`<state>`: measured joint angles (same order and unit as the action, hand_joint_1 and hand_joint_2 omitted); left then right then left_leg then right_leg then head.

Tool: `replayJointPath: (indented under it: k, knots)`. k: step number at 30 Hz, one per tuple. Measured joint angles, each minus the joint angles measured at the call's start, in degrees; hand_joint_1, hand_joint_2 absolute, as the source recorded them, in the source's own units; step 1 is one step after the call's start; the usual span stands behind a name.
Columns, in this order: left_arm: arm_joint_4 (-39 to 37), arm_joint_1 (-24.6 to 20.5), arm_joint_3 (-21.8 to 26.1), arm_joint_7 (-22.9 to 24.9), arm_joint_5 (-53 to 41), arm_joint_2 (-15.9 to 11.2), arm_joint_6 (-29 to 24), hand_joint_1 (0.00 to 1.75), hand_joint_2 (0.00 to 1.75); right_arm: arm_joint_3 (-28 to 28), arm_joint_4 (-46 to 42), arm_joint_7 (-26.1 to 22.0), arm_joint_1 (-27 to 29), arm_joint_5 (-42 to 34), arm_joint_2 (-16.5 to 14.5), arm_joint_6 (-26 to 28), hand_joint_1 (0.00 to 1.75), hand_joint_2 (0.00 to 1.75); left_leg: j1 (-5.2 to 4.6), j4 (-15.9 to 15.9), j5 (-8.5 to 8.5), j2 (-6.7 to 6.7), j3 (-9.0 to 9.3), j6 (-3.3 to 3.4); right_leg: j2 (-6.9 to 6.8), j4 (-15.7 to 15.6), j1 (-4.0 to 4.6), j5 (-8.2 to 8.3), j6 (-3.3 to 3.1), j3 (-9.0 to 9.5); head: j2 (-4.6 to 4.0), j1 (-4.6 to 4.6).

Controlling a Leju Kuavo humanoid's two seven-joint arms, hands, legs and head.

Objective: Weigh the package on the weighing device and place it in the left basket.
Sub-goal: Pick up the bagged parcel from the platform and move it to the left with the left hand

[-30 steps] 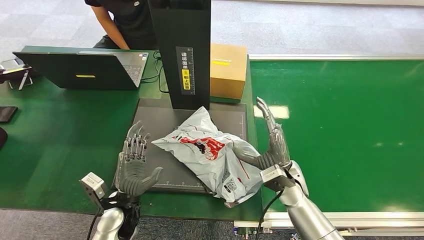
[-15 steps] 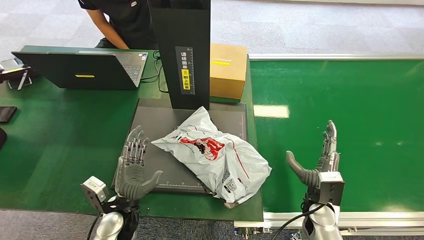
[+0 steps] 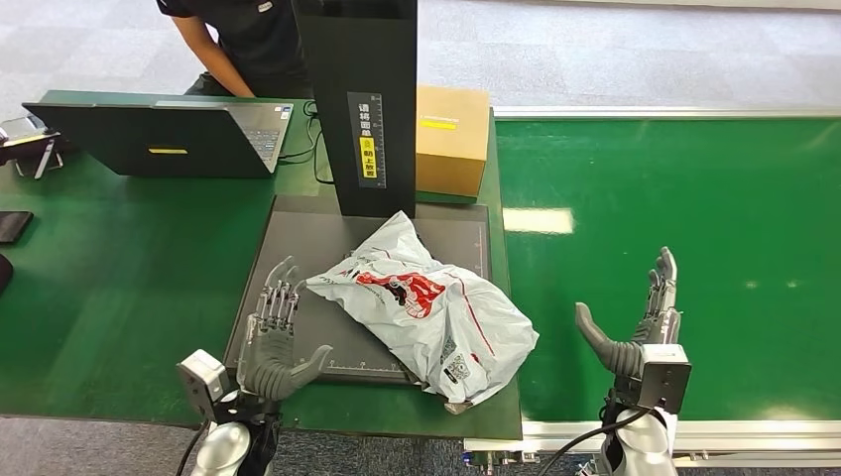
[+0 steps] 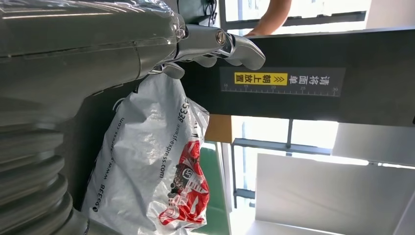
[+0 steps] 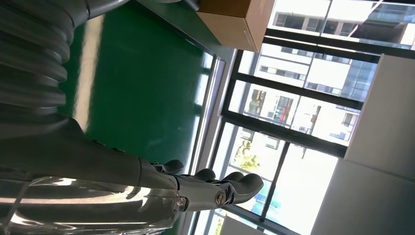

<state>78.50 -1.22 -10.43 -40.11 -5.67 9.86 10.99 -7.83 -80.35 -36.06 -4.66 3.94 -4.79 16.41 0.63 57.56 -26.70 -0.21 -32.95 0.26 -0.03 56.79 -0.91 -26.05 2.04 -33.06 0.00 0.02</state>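
A grey plastic mail bag with a red print, the package (image 3: 428, 309), lies on the dark weighing plate (image 3: 307, 248) in front of the black upright post (image 3: 359, 99). Its near end hangs over the plate's front right corner. My left hand (image 3: 273, 337) stands open over the plate's front left part, just left of the package and apart from it. The left wrist view has the package (image 4: 147, 166) beside my left hand (image 4: 215, 44). Well right of the package, my right hand (image 3: 640, 327) stands open above the green belt, holding nothing. Its fingers (image 5: 215, 188) are spread.
A cardboard box (image 3: 451, 139) sits behind the plate to the right of the post. A laptop (image 3: 169, 134) stands at the back left, with a person (image 3: 243, 45) behind it. The green conveyor belt (image 3: 694, 198) runs to the right. A dark phone (image 3: 14, 226) lies at the far left.
My right hand has left the package's right side and drawn back to the right over the belt. My left hand has barely moved. The package has stayed in place.
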Motion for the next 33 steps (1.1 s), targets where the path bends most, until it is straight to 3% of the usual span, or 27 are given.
replayJointPath:
  k: [8,14,17,19,22,24,28,33]
  knots:
    - [-0.28,-0.11,-0.01,0.04,-3.09,0.0,-1.54,0.0,1.75,-0.5,-0.01,0.11,0.03,0.18,-0.39,-0.24,0.0,1.75,0.0,0.0,0.0,0.0,0.01,0.0,0.0,0.0,0.0,0.0,0.0,0.0,0.0,-0.02]
    - [-0.93,-0.14,-0.38,4.33,-13.31,0.0,-6.74,0.0,1.75,-1.18,-0.02,0.47,0.51,0.72,-1.03,-0.31,0.0,1.75,0.0,0.0,0.0,0.0,0.0,0.0,0.0,0.0,0.0,-0.01,-0.01,-0.01,0.0,-0.01]
    - [-1.52,-0.12,-1.12,6.68,-22.2,0.0,-12.54,0.0,1.75,-1.51,-0.02,0.73,0.88,1.45,-1.43,-0.55,0.0,1.75,0.0,0.0,-0.01,0.0,0.0,-0.01,0.0,0.0,0.0,-0.03,-0.01,-0.01,0.0,0.0]
    - [-2.41,-0.39,-2.23,11.76,-33.55,0.03,-18.78,0.0,1.75,-1.8,-0.01,1.4,1.05,2.4,-1.72,-1.02,0.0,1.75,0.0,0.0,-0.02,0.0,0.0,0.0,-0.01,-0.01,0.0,-0.03,-0.01,-0.01,0.0,-0.01]
    - [-5.64,-1.53,-4.55,24.98,-57.87,0.52,-26.24,0.0,1.75,-2.36,0.09,2.26,1.32,4.01,-2.32,-1.78,0.0,1.75,-0.01,0.0,-0.02,-0.02,0.0,0.0,-0.02,-0.01,-0.01,-0.04,0.0,0.0,0.0,-0.01]
    - [-7.93,-2.7,-5.78,28.17,-66.4,1.2,-27.64,0.0,1.75,-2.63,0.28,2.29,1.43,4.47,-2.67,-2.11,0.0,1.75,-0.01,0.0,-0.02,-0.05,0.03,0.0,-0.04,-0.01,-0.01,-0.04,0.0,0.06,0.0,0.0]
    - [-11.51,-5.13,-7.09,28.62,-65.39,2.17,-27.66,0.0,1.75,-3.01,0.8,2.26,1.49,4.77,-3.17,-2.32,0.0,1.75,-0.01,0.0,-0.06,-0.08,0.15,0.0,-0.07,-0.01,-0.01,-0.05,0.01,0.18,0.0,-0.02]
    - [-13.87,-7.35,-7.34,33.11,-63.49,3.46,-27.21,0.0,1.75,-3.81,1.06,2.21,1.63,5.12,-3.77,-2.32,0.0,1.75,-0.01,-0.01,-0.05,-0.1,0.25,0.0,-0.09,-0.01,-0.01,-0.05,0.01,0.29,0.0,0.0]
